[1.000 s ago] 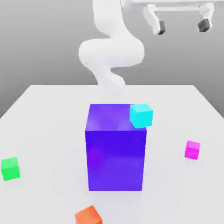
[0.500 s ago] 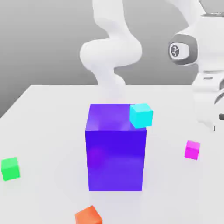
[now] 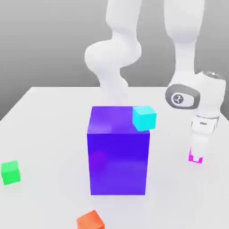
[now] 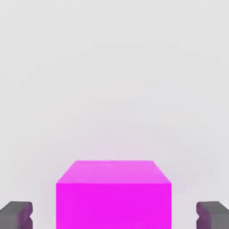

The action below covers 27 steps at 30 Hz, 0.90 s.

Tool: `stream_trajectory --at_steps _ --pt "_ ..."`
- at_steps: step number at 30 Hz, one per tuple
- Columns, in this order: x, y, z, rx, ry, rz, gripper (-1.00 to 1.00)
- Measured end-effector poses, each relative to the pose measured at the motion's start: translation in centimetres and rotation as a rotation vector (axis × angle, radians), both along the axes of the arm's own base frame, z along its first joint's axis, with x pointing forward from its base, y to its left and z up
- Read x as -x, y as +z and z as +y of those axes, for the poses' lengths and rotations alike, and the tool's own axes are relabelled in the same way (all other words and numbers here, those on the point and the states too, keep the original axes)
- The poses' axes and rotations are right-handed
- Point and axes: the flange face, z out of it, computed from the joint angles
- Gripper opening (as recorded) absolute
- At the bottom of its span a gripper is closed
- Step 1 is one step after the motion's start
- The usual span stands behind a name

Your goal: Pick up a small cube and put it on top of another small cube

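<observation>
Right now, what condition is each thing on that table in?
magenta cube: on the table, between the gripper fingers, with gaps on both sides
gripper: down over the magenta cube
green cube: alone on the table
cyan cube: atop the purple block
orange cube: on the table

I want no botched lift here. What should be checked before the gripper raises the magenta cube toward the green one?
1. Gripper straddles the magenta cube: ok, one finger pad on each side.
2. Pads pressed against the cube: not ok, the hand view shows a gap on both sides.
3. Cube square between the pads: ok, its faces run parallel to them.
4. Green cube free on top: ok, nothing rests on it.
5. Path to the green cube: not ok if straight, the purple block with the cyan cube stands between.
6. Orange cube out of the way: ok, it sits nearer the camera.
</observation>
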Motion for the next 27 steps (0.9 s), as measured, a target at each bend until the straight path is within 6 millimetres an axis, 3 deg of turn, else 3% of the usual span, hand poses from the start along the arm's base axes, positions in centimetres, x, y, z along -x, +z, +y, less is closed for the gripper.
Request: stream_trajectory --at_steps 5,12,13,15,18,20,24,27 --pt "0.0 0.0 0.0 0.001 0.000 -0.001 -1.00" --pt "0.0 5.7 0.2 0.000 0.005 -0.003 -1.00" --pt "-0.5 6.6 0.8 -0.018 0.013 -0.012 -1.00" --pt "-5.2 7.7 -0.7 -0.039 -0.066 -0.024 -1.00" --pt "-12.6 9.0 -5.0 -0.058 -0.190 -0.043 -1.00" --pt "-17.0 9.9 -9.0 -0.066 -0.272 -0.058 -1.00" --pt "-23.2 10.8 -20.2 -0.057 -0.459 -0.071 -1.00" --pt "-25.4 11.5 -29.8 -0.047 -0.600 -0.079 -1.00"
